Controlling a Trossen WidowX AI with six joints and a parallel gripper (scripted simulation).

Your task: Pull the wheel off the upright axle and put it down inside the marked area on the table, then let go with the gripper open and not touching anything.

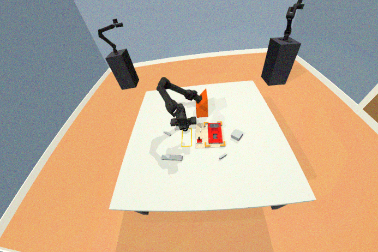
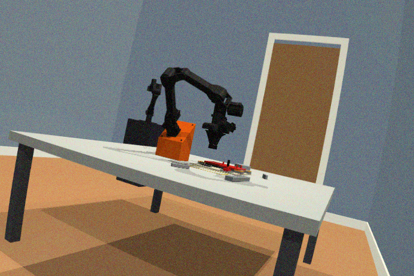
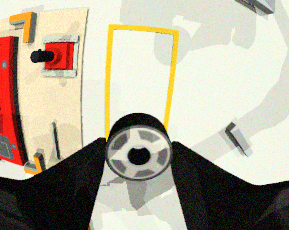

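Observation:
The wheel, black with a light grey spoked hub, is held between the fingertips of my gripper, which is shut on it and hangs well above the table. The upright black axle stands bare on its red base on the cream board. The marked area, a yellow outline, lies beside the board. In the wrist view the wheel covers the outline's near end. In the top view the arm hides the wheel.
A red panel lies on the board between orange corner brackets. Grey blocks lie around on the table. The orange arm stand is behind the board.

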